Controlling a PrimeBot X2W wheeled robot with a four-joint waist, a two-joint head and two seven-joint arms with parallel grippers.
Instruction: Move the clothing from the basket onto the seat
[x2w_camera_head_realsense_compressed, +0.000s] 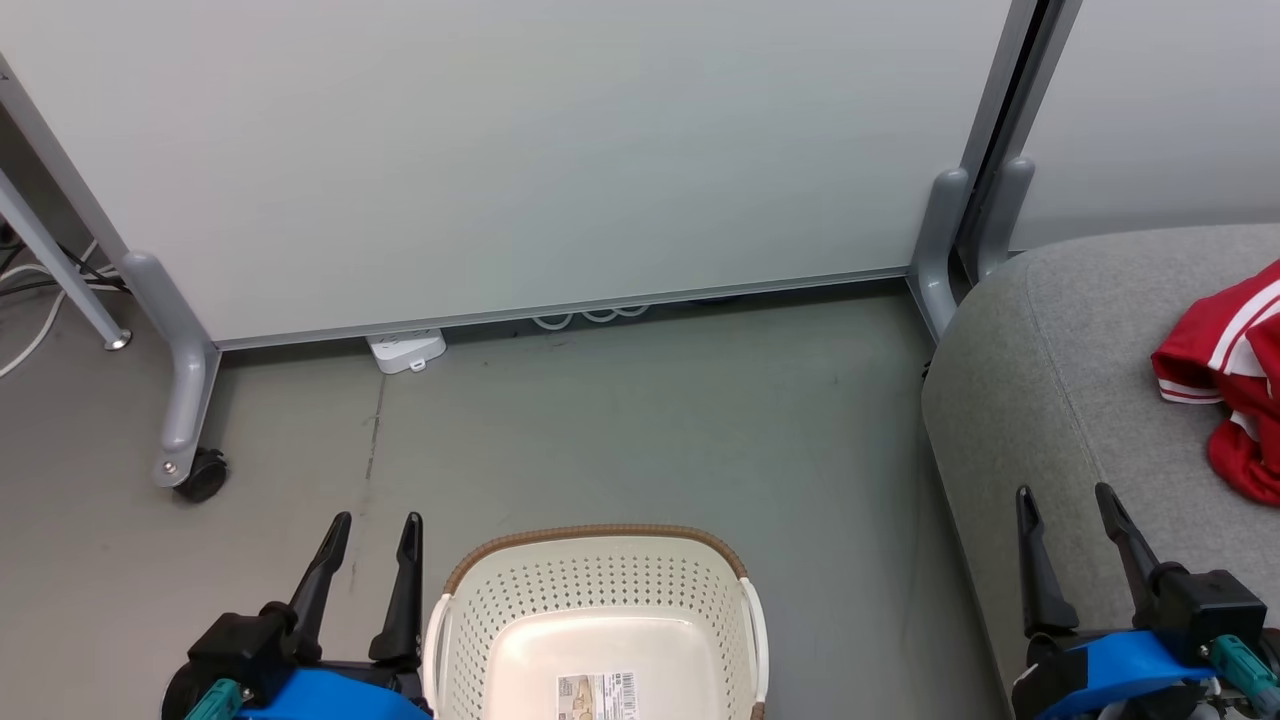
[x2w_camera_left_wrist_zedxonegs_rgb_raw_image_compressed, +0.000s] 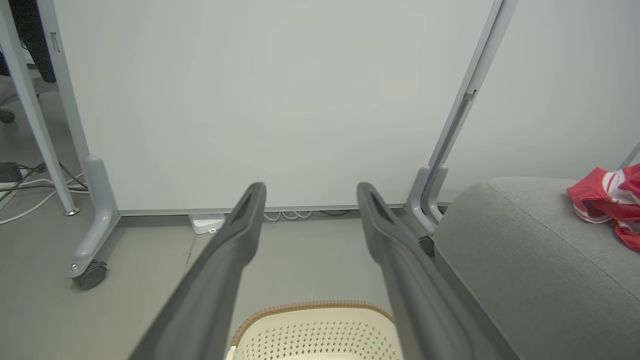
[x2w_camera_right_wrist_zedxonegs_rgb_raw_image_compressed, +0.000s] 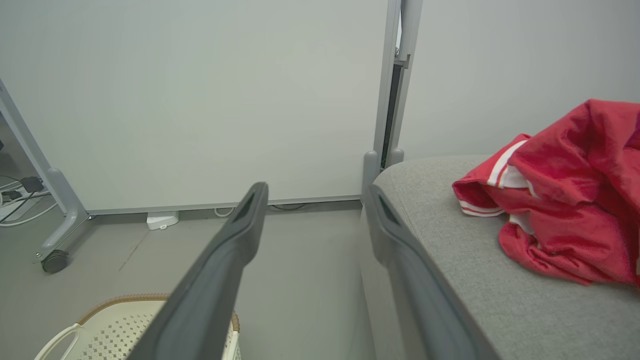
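Clothing (x2w_camera_head_realsense_compressed: 1235, 395): one red heap on seat (x2w_camera_head_realsense_compressed: 1050, 400), well in from its rounded corner; garment count unclear. One basket (x2w_camera_head_realsense_compressed: 600, 590) on floor (x2w_camera_head_realsense_compressed: 650, 420), apart from the seat. Head view shows the basket's label (x2w_camera_head_realsense_compressed: 596, 695); wrist views show its rim. Two hands, both released and holding nothing: left hand (x2w_camera_head_realsense_compressed: 377, 520) beside the basket, right hand (x2w_camera_head_realsense_compressed: 1062, 492) over the seat edge.

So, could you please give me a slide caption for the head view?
Open left gripper and right gripper, basket between them, red clothing on the seat.
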